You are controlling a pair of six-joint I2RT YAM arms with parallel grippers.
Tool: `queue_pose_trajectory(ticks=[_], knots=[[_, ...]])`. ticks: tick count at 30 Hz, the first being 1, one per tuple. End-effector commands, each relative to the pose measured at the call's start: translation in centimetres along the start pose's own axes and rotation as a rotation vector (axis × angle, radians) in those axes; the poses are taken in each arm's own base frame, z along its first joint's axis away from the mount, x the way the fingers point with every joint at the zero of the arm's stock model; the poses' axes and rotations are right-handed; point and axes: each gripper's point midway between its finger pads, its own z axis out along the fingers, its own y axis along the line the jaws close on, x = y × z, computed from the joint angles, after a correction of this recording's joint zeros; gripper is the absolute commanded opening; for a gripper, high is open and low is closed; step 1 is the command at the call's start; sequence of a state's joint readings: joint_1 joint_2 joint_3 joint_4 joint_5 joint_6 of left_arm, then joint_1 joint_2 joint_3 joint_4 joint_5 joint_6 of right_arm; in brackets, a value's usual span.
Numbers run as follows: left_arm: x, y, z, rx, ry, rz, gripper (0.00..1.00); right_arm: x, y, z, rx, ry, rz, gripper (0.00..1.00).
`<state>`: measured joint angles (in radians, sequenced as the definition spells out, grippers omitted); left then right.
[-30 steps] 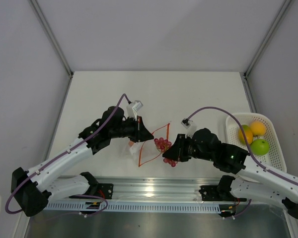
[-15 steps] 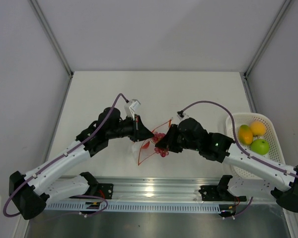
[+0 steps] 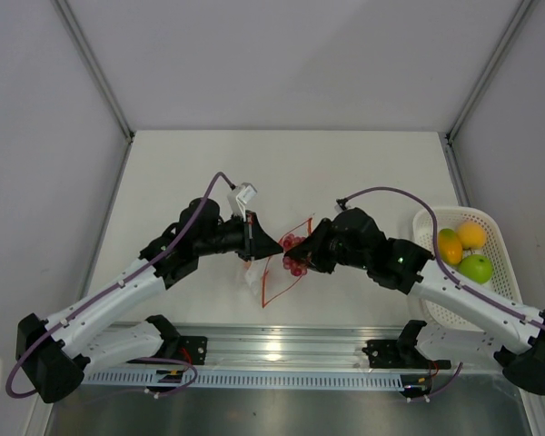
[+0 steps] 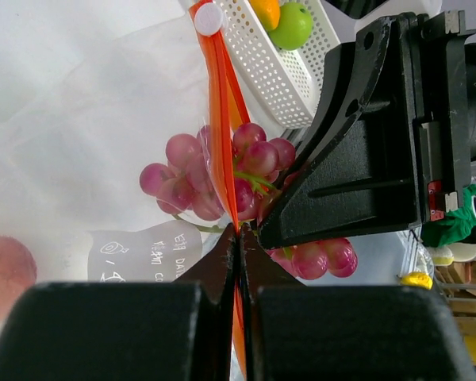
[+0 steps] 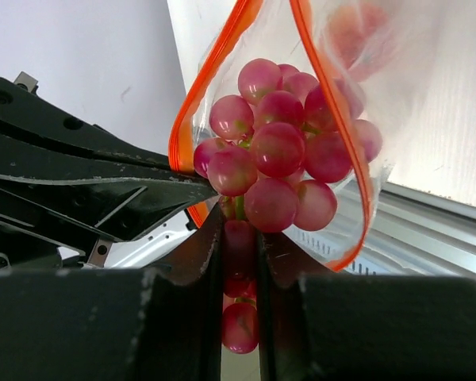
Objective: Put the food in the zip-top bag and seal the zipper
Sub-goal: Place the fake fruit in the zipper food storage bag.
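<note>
My left gripper (image 3: 274,247) is shut on the orange-red zipper (image 4: 220,119) at the rim of the clear zip-top bag (image 3: 265,277) and holds the mouth open. The zipper's white tab (image 4: 209,17) is at the far end. My right gripper (image 3: 307,257) is shut on a bunch of pink-red toy grapes (image 5: 278,147), gripping its lower stem end (image 5: 240,230). Most of the bunch sits inside the bag's mouth, between the two orange strips (image 5: 194,103). A few grapes (image 4: 325,258) hang outside the bag near my right fingers (image 4: 357,175).
A white mesh basket (image 3: 509,272) stands at the right edge, holding a lime green fruit (image 3: 477,268) and yellow-orange fruits (image 3: 471,234). The metal rail (image 3: 272,350) runs along the table's near edge. The two grippers are nearly touching at the bag.
My right gripper carried the grapes farther across the table and slightly left, at the bag's mouth. My left gripper raised the bag's rim slightly and kept its grip.
</note>
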<state>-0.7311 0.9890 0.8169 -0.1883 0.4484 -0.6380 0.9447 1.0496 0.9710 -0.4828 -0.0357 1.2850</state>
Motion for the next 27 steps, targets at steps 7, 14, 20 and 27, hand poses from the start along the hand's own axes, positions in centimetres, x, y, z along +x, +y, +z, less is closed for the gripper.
queue_pose_trajectory(ticks=[7, 14, 20, 27], knots=[[-1.0, -2.2, -0.4, 0.083, -0.033, -0.002, 0.01, -1.0, 2.7, 0.1, -0.057, -0.032, -0.018, 0.36], [-1.1, -2.1, -0.7, 0.071, -0.043, 0.002, 0.01, -1.2, 2.2, 0.4, 0.013, -0.021, -0.136, 0.79], [-0.8, -1.8, -0.6, 0.059, -0.04, -0.001, 0.01, -2.6, 1.4, -1.0, 0.063, -0.091, -0.216, 0.84], [-0.6, -1.2, -0.4, 0.046, -0.035, 0.0, 0.01, -6.3, 0.5, -5.6, 0.209, -0.246, -0.388, 0.99]])
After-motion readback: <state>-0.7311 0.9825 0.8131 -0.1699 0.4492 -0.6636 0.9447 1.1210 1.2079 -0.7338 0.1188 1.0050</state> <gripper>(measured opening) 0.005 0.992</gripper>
